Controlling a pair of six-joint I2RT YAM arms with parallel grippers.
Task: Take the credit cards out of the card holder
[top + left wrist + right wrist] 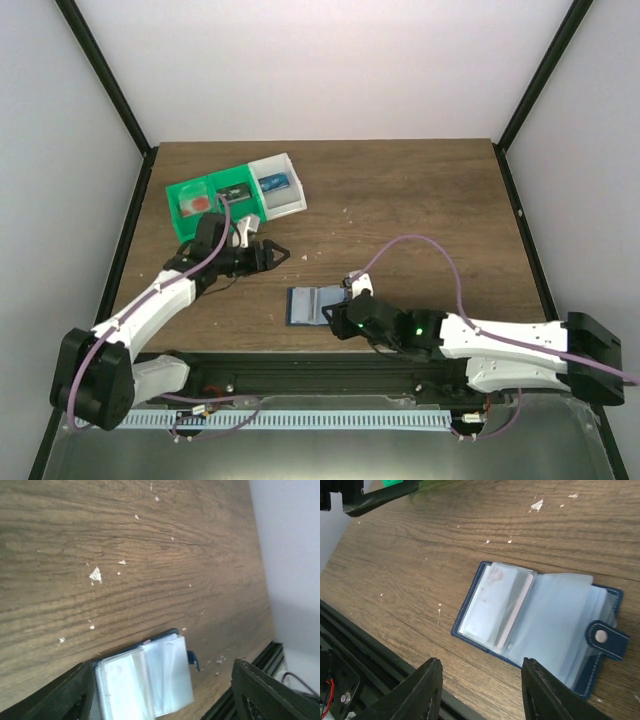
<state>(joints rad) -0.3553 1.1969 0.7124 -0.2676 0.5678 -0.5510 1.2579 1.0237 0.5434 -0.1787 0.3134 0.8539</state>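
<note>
Right hand (481,687) spread, tilted above open card holder (540,625) (left hand (270,250) spread too).

place: robot lab cell | cues: white walls (320,60), black frame (108,80), wooden table (400,200)

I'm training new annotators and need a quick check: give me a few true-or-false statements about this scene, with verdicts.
1. The card holder lies open on the table. True.
2. The left tool grips the card holder. False: it hangs open, apart from it, nearer the tray.
3. The card holder sits inside the tray. False: it lies on the bare wood, in front of the right tool.
4. The right tool's jaws stand apart with nothing between them. True.
</note>
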